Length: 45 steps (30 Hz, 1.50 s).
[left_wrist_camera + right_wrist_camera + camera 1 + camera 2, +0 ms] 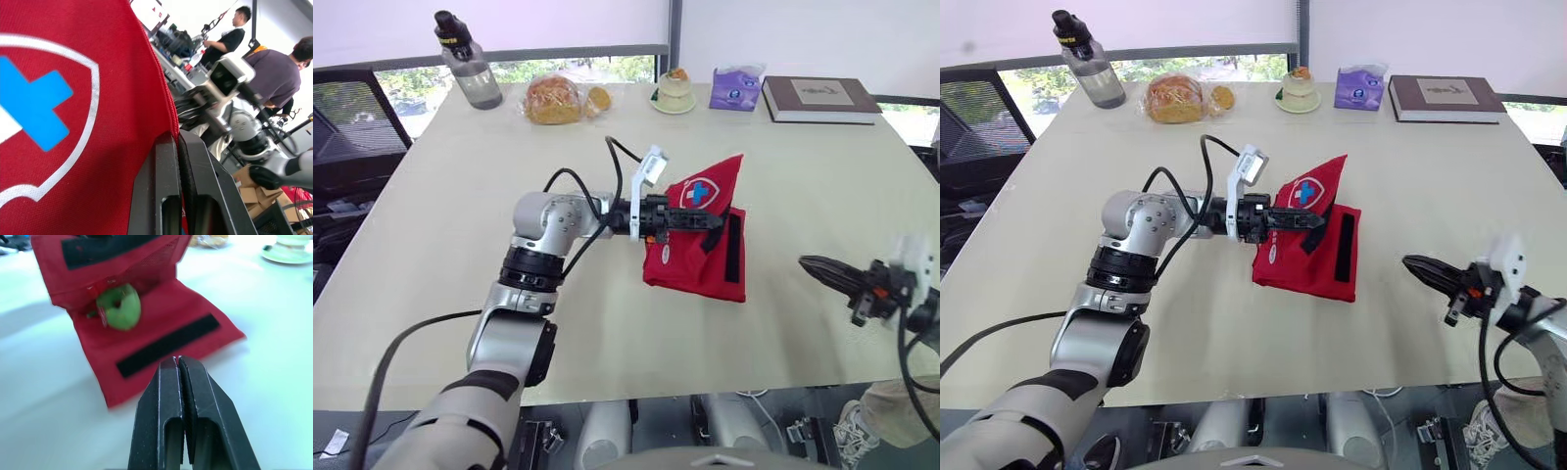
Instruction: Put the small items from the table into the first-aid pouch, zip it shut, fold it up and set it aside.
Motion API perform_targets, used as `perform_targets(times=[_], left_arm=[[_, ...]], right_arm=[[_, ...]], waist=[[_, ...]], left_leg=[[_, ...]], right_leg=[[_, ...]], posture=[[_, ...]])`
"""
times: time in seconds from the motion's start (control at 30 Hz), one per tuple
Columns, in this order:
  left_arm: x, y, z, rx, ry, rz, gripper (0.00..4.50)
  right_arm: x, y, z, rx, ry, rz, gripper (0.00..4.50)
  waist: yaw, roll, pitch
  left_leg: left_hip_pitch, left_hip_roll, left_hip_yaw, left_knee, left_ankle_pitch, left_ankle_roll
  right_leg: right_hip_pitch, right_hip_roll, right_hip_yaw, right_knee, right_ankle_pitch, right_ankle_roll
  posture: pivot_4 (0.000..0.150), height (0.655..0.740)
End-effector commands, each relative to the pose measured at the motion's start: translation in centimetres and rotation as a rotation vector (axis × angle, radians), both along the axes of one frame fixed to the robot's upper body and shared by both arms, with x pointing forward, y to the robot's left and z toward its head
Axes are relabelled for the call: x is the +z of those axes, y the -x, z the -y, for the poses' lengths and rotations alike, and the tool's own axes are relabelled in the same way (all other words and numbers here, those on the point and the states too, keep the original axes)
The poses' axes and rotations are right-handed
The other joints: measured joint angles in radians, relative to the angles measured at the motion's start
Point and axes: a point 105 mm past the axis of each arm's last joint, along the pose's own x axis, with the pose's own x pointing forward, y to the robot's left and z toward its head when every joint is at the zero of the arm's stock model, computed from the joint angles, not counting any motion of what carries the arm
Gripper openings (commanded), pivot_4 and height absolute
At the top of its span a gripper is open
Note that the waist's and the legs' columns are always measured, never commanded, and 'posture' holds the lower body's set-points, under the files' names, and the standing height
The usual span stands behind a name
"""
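The red first-aid pouch (690, 266) lies at the table's middle, its flap with the white and blue cross badge (34, 117) lifted upright. My left gripper (709, 221) is shut on that flap's edge; its fingers (166, 166) pinch the red fabric. The opened inside faces my right gripper and shows a black strip (166, 345) and a green item (120, 306) behind the mesh pocket. My right gripper (1411, 262) hovers shut and empty to the right of the pouch, near the table's front edge, its tips pointing at it.
Along the far edge stand a water bottle (465, 61), a bag of bread (554, 99), a small cake on a plate (674, 94), a purple tissue pack (736, 88) and a book (820, 99). People stand in the background of the left wrist view.
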Motion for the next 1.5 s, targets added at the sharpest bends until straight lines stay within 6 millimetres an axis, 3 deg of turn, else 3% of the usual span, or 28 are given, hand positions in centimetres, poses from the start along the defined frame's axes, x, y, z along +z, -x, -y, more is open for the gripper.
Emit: perform_targets(times=[0.03,0.17,0.27,0.33,0.53,0.8,1.0,1.07,1.17,1.33,1.5], left_arm=[[0.1,0.6,1.4,-0.049,0.019,0.018,0.0],[-0.8,0.2,2.1,-0.039,-0.009,0.001,0.0],[-0.7,-0.2,2.6,-0.036,0.016,-0.024,0.92],[-1.1,-0.4,2.8,-0.029,0.013,-0.031,1.75],[-1.5,-0.4,3.3,-0.036,0.0,-0.038,4.4],[-1.1,0.5,4.2,-0.087,0.038,-0.039,4.46],[-2.5,1.8,4.8,-0.151,-0.01,-0.032,4.46],[-2.1,1.9,4.9,-0.161,-0.003,-0.008,4.46],[0.7,1.8,4.6,-0.174,0.079,0.067,4.46],[5.7,-0.5,2.9,-0.064,0.173,0.303,4.46],[4.1,-4.1,1.9,0.138,0.014,0.595,4.46]], right_arm=[[0.3,0.8,1.1,-0.008,0.004,0.031,0.73],[0.1,1.3,1.1,0.012,-0.022,0.016,2.4],[0.6,1.5,0.7,0.026,-0.061,0.018,3.87],[0.4,1.8,0.6,0.031,-0.06,0.001,4.5],[0.0,2.1,0.6,0.025,-0.044,-0.012,4.5],[0.1,1.9,0.7,0.019,-0.047,-0.002,4.5],[-0.2,1.9,0.9,0.016,-0.038,-0.002,4.5],[-0.3,1.9,0.9,0.015,-0.039,0.0,4.5],[-0.3,1.9,0.8,0.016,-0.038,0.003,4.5],[-0.3,1.8,0.8,0.013,-0.036,0.011,4.5],[-0.2,1.7,0.6,0.013,-0.036,0.013,4.5]], waist=[[0.003,0.0,0.0],[0.004,0.0,0.0],[0.004,0.0,0.0],[0.004,0.0,0.0],[0.004,0.0,0.0],[0.005,0.0,0.0],[0.005,0.001,0.0],[0.005,0.001,0.0],[0.004,0.001,0.0],[0.004,0.001,0.0],[0.007,0.003,-0.001]], left_leg=[[0.0,0.0,0.0,0.0,0.0,0.0],[-0.001,0.0,0.0,-0.001,0.0,0.0],[0.0,0.0,0.0,0.0,0.0,0.0],[0.0,0.0,-0.001,0.0,0.0,0.0],[-0.001,0.0,-0.001,0.0,0.0,0.0],[-0.001,0.0,-0.001,0.0,0.0,0.0],[0.0,0.0,-0.001,0.0,0.0,0.0],[0.0,0.0,-0.001,0.0,0.0,0.0],[0.0,0.0,-0.001,0.0,0.0,0.0],[0.0,0.0,-0.001,0.0,0.0,0.0],[0.001,0.0,-0.001,-0.001,0.0,0.0]], right_leg=[[0.0,0.0,0.0,0.0,0.0,0.0],[0.0,0.0,0.0,0.0,0.0,-0.001],[0.0,0.0,0.0,0.0,0.0,-0.001],[0.0,0.001,0.0,0.0,0.0,0.0],[0.0,0.001,0.0,0.0,0.0,0.0],[0.0,0.001,0.0,0.0,0.0,0.0],[0.0,0.001,0.0,0.0,0.0,0.0],[0.0,0.001,0.0,0.0,0.0,0.0],[0.0,0.001,0.001,0.0,0.0,0.0],[0.0,0.001,0.0,0.0,0.0,0.0],[0.001,0.001,0.001,-0.001,0.0,-0.001]], posture=[[0.15,0.74],[0.15,0.74],[0.15,0.74],[0.15,0.74],[0.15,0.74],[0.15,0.74],[0.15,0.74],[0.15,0.74],[0.15,0.74],[0.15,0.74],[0.15,0.74]])
